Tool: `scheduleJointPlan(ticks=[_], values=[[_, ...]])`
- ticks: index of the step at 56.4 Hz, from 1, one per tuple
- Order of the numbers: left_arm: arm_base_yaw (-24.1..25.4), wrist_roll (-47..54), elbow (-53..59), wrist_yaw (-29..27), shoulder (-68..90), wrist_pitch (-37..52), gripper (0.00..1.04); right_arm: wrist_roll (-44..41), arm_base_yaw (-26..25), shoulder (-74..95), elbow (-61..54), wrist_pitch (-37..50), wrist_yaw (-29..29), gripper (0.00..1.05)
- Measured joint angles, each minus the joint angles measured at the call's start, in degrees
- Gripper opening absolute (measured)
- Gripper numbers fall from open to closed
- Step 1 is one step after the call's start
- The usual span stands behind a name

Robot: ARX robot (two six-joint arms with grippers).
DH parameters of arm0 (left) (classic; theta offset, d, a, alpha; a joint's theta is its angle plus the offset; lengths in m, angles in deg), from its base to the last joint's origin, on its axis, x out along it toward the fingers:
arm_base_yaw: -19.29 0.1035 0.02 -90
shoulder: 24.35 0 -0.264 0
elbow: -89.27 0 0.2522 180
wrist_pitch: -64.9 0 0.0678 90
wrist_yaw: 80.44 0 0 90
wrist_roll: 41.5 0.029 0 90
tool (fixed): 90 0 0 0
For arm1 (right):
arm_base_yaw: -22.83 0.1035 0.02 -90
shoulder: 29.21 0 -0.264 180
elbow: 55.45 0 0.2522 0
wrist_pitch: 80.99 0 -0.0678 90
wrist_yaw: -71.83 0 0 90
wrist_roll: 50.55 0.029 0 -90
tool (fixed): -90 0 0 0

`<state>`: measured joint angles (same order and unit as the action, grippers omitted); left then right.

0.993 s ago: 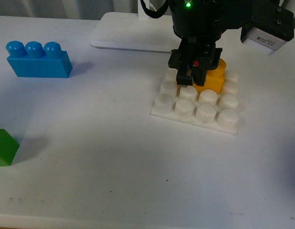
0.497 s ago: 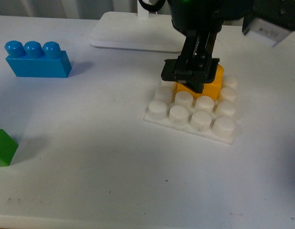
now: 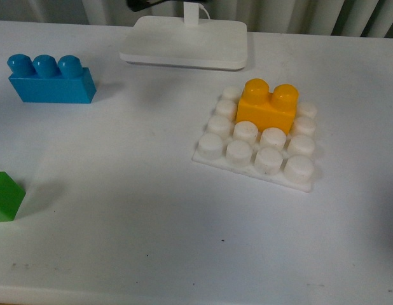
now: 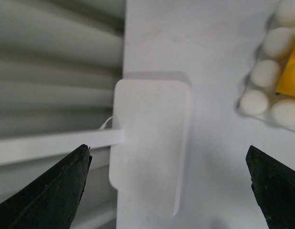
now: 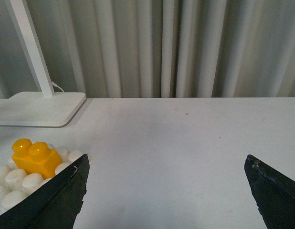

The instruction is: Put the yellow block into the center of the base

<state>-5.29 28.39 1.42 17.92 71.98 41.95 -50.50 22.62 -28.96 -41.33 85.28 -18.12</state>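
Both our grippers are spread wide and empty, the left gripper point(image 4: 169, 188) above the lamp stand point(image 4: 152, 148), the right gripper point(image 5: 166, 193) over bare table point(image 5: 185, 143). Ahead of the right one, the yellow block point(image 3: 268, 105) sits on the base point(image 3: 257, 141).

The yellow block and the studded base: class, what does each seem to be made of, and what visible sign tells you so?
The yellow block looks like smooth moulded plastic: even orange-yellow colour, rounded studs, a soft sheen on top. The base also looks like moulded plastic, white and more matt, with identical round studs in a regular grid. Neither shows grain or weave, though the exact plastic cannot be told.
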Motion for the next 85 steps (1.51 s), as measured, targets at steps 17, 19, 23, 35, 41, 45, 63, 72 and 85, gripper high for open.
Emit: scheduleJointPlan(ticks=[17,19,23,35,41,45,63,72,85], values=[[11.28,-11.04,29.86,-2.27,-23.26,26.32,0.98,0.00,0.00,0.00,0.00,0.00,0.00,0.96],[12.83,-13.07,32.22,-2.34,-25.53,27.85,0.98,0.00,0.00,0.00,0.00,0.00,0.00,0.96],[17.57,-19.41,38.25,-1.77,-32.17,29.68,0.98,0.00,0.00,0.00,0.00,0.00,0.00,0.96],[26.08,-36.48,49.90,-3.30,-45.31,32.74,0.98,0.00,0.00,0.00,0.00,0.00,0.00,0.96],[26.84,-40.46,51.25,-3.30,-46.23,32.83,0.98,0.00,0.00,0.00,0.00,0.00,0.00,0.96],[26.84,-41.38,51.32,-3.26,-46.23,32.83,0.98,0.00,0.00,0.00,0.00,0.00,0.00,0.96],[24.72,-67.21,61.05,-8.26,-52.65,39.23,0.46,0.00,0.00,0.00,0.00,0.00,0.00,0.96],[24.70,-69.11,65.99,-8.26,-58.73,38.53,0.05,0.00,0.00,0.00,0.00,0.00,0.00,0.96],[24.70,-69.68,69.37,-8.31,-65.07,35.41,0.04,0.00,0.00,0.00,0.00,0.00,0.00,0.96]])
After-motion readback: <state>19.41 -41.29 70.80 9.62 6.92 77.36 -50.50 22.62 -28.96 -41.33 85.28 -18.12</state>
